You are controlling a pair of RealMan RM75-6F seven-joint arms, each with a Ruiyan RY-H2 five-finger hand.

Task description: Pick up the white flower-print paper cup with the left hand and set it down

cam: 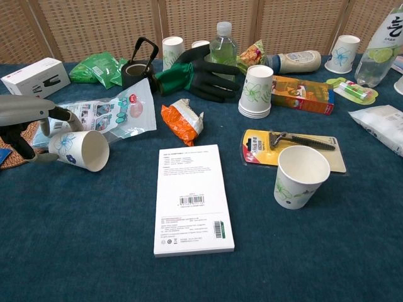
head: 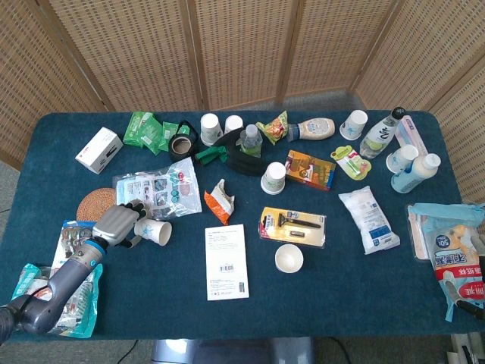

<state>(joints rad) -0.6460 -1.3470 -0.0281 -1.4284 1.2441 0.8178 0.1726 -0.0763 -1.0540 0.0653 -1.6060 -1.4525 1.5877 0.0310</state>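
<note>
While the white flower-print paper cup [cam: 79, 150] lies on its side at about nine o'clock on the table [head: 136, 303], mouth toward three o'clock, the left hand [cam: 25, 123] curls its fingers [cam: 60, 116] over the closed end, seemingly touching it though not yet lifting. I judge the cup light, thin-walled and easily crushed; a gentle wrap around mid-body looks safest. The right hand is still, open above the table's right edge.

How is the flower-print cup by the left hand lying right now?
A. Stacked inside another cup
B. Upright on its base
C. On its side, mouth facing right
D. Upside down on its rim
C: the flower-print cup lies on its side with its open mouth toward the white booklet, the left hand closing around its base end.
</note>
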